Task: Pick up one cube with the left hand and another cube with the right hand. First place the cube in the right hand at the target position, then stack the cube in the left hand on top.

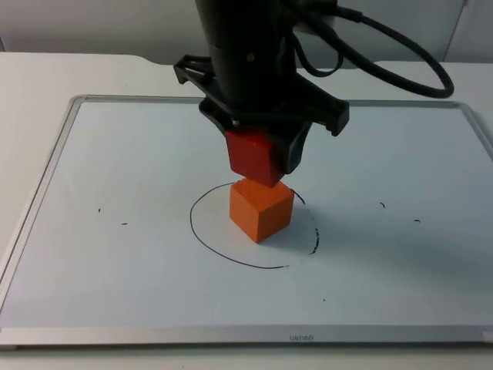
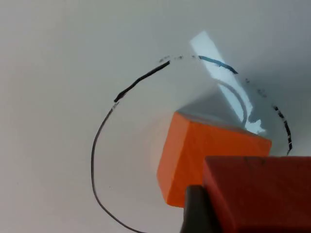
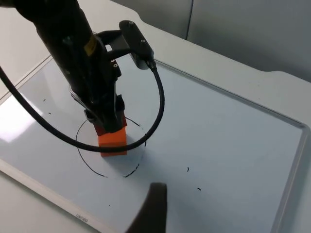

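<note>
Near edge of whiteboard (image 1: 69, 146): small grey printed mark on the frame at 6 o'clock, too small to read. Silver metal frame, glossy white surface, glare patch seen from left wrist.

Hand-drawn black circle (image 1: 202, 235) at board centre, line broken and smudged toward 4 o'clock. Short black tick marks (image 1: 123, 224) well out at 9 o'clock and at 3 o'clock of the circle.

Orange cube (image 1: 262, 210) inside the circle, resting on the board, one corner turned toward the near edge. Matte faces, crisp edges. In left wrist view (image 2: 194, 155), sitting within the ring, partly covered by the red cube.

Red cube (image 1: 251, 156) directly above the orange one, at its 12 o'clock, darker red, matte. Lower edge at or just off the orange top face; contact not resolvable. Slightly tilted against the cube below. In left wrist view (image 2: 262, 194), overlapping the orange cube's near side.

Left gripper (image 1: 262, 158) pinching the red cube between black fingers, pointing down from the black arm. Arm body blocking the far part of the circle.

Right gripper (image 3: 153, 206) held back off the board's near edge, waiting; one dark fingertip visible, spread not determinable. From there, stack seen at 10 o'clock: orange cube (image 3: 112, 141) under the left gripper (image 3: 108, 124).
</note>
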